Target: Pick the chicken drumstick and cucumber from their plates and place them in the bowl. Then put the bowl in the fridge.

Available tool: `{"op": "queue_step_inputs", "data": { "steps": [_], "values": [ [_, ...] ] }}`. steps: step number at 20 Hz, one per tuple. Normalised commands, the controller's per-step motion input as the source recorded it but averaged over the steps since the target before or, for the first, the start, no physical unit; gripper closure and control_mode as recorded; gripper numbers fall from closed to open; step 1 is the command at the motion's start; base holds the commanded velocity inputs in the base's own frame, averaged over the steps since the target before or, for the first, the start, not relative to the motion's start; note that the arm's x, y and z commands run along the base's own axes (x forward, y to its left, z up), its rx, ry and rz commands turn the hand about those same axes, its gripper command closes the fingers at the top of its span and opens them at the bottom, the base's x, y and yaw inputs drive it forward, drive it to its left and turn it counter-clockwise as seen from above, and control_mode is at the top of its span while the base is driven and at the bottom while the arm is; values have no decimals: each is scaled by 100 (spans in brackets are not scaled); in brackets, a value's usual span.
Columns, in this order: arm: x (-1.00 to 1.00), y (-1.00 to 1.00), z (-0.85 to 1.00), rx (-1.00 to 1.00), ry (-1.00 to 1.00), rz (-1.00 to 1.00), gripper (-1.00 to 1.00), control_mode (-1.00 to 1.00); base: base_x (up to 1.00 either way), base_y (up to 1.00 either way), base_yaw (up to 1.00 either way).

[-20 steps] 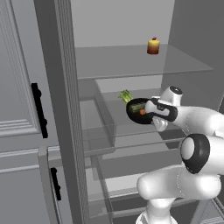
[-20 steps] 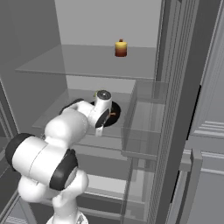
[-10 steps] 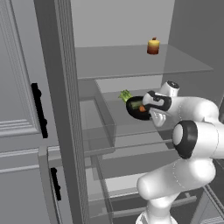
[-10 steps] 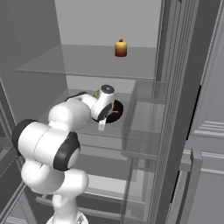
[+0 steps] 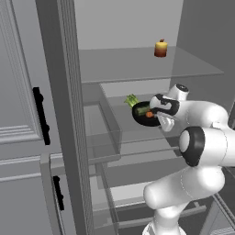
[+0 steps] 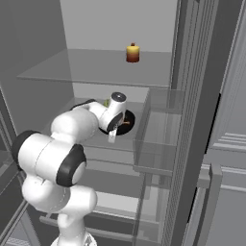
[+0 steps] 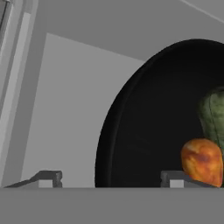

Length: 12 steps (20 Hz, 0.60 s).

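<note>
Straddling bowl (image 7: 144, 127) rim (left edge), tool (image 7: 109, 177) open.

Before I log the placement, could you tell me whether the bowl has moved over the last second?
Yes. In the left base view the bowl went slightly left and deeper onto the glass shelf, closer to the leafy green vegetable, and sits there now.

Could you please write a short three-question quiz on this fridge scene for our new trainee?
1. True or false: the bowl sits on a glass shelf inside the fridge.
2. Which two foods lie in the bowl?
3. The hand is: A) clamped on the bowl's rim, B) open.

Key: 1 true. 2 the chicken drumstick and the cucumber. 3 B; its fingertips stand apart, the rim between them.
</note>
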Motion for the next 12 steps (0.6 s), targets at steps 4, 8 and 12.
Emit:
{"op": "queue_step_inputs", "data": {
  "steps": [4,8,12],
  "values": [
    [-59,23,21,0,-14,-5,-100,-100,0,0,0],
    [-62,30,50,0,-7,-10,-100,-100,0,0,0],
    [-54,24,75,0,1,-11,-100,-100,0,0,0]
  ]
}}
